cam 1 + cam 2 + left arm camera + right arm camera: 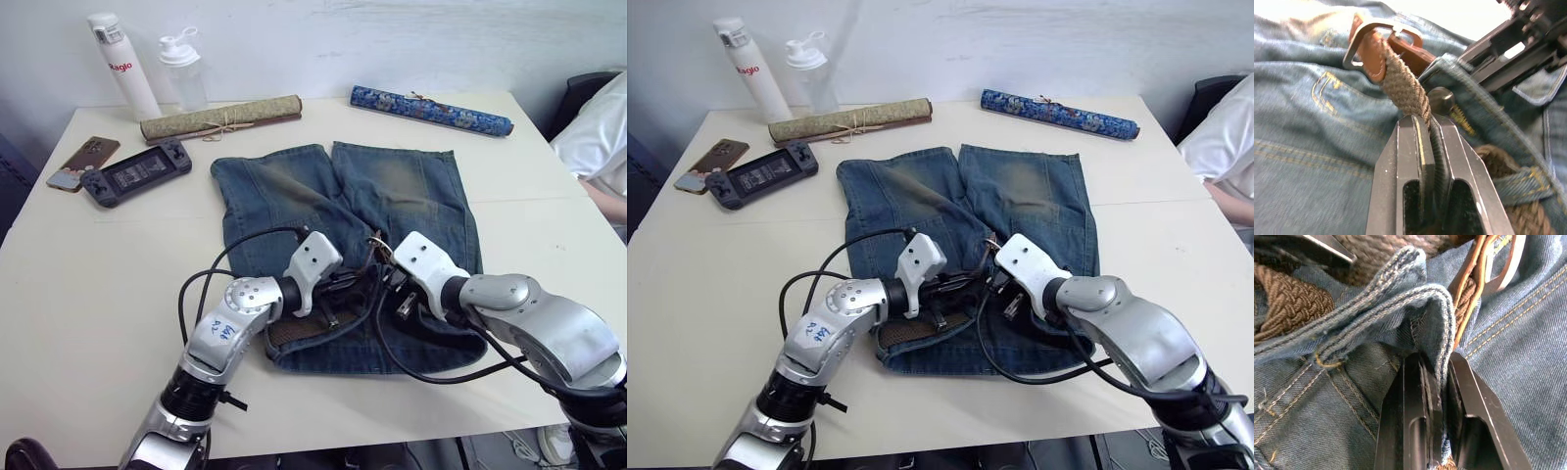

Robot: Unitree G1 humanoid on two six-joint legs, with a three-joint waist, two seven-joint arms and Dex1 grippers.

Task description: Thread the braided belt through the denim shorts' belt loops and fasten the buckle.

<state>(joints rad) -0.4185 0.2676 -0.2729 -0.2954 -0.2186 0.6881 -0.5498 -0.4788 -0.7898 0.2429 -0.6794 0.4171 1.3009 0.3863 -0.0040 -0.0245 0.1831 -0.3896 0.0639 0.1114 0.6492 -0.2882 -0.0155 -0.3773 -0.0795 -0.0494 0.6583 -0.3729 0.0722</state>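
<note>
We are at the fastening step. The shorts (392, 206) lie mid-table, waistband at the near edge, with the belt (1405, 95) already running along it. Our left gripper (1431, 128) is clenched on the braided strap just behind the buckle (1382, 35). Our right gripper (1439, 366) grasps a fold of the waistband beside it. The belt's free end seems passed through the buckle frame, though we cannot be sure. Next we need that end pulled further through the frame and the prong seated.
</note>
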